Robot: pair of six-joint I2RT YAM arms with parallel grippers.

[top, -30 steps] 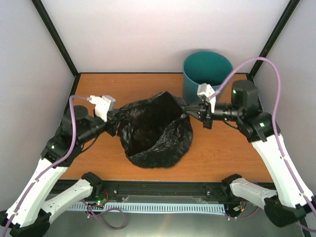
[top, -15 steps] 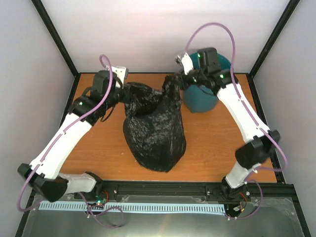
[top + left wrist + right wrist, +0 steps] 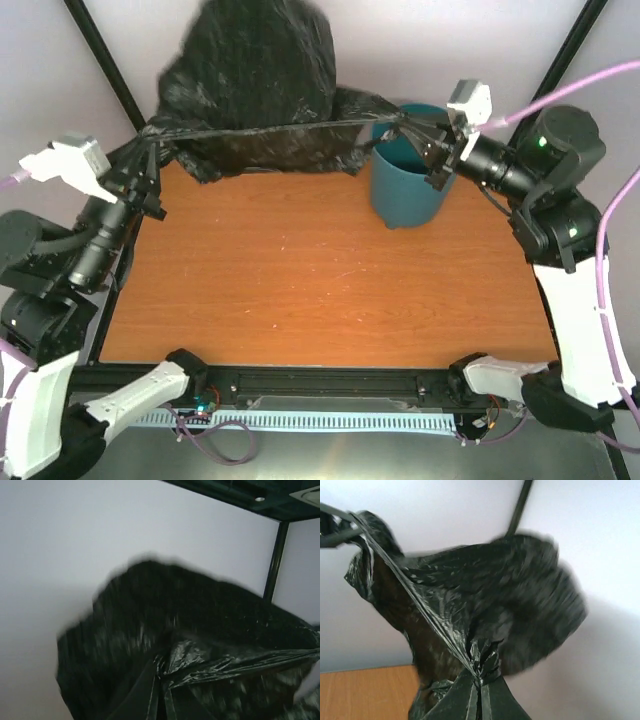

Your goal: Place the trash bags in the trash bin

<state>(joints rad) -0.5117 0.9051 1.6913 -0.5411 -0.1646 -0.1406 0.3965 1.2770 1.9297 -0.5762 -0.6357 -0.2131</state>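
Note:
The black trash bag [image 3: 255, 85] hangs in the air at the back of the table, billowed up against the rear wall and blurred. Its rim is pulled taut between both grippers. My left gripper [image 3: 148, 140] is shut on the bag's left edge, and the left wrist view shows the film bunched at the closed fingertips [image 3: 161, 677]. My right gripper [image 3: 408, 124] is shut on the right edge, just above the rim of the trash bin [image 3: 405, 190]. The right wrist view shows a crumpled knot of trash bag [image 3: 485, 655] pinched in the closed jaws. The teal bin stands upright at the back right.
Black frame posts [image 3: 110, 70] rise at both rear corners beside white walls. The orange tabletop [image 3: 320, 290] stretches below the lifted bag. Purple cables [image 3: 590, 80] loop off the right arm.
Both arms have lifted the bag off the table and spread apart, stretching its rim tight. The bag has swung up toward the rear wall, with the right end now over the bin.

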